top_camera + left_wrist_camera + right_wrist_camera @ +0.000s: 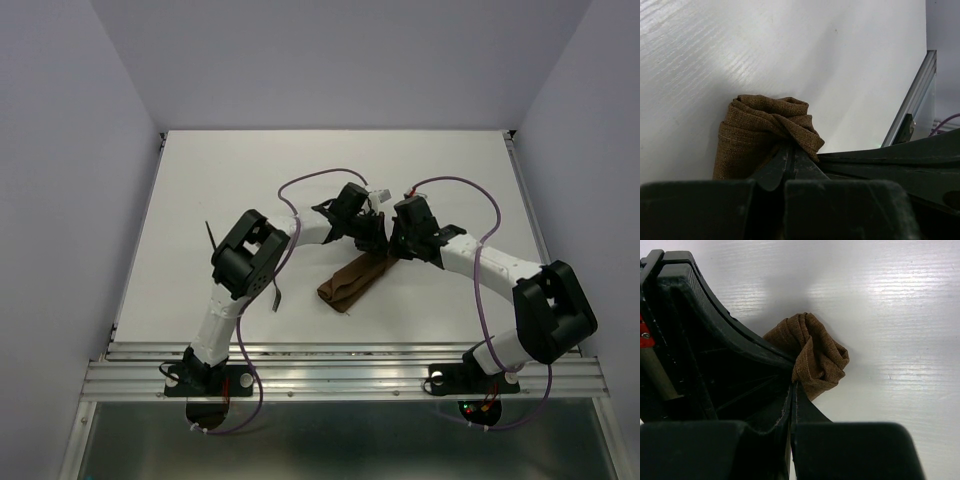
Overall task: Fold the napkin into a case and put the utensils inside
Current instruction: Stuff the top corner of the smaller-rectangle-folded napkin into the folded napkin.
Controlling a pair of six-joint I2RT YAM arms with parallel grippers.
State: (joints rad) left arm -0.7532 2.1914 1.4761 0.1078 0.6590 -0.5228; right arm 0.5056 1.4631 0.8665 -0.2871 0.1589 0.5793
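The dark brown napkin (352, 283) lies bunched into a long crumpled roll in the middle of the white table. Its far end is lifted between the two grippers. My left gripper (372, 238) is shut on that end; its wrist view shows the cloth (757, 130) pinched at the fingertips (790, 152). My right gripper (392, 243) is shut on the same end from the other side, the cloth (820, 357) pinched at its tips (794, 386). One thin dark utensil (211, 236) pokes out beside the left arm. Another (277, 296) lies under that arm.
A metal rail (340, 360) runs along the near table edge by the arm bases, and it also shows in the left wrist view (912, 100). Purple cables (320, 178) loop over both arms. White walls enclose the table on three sides.
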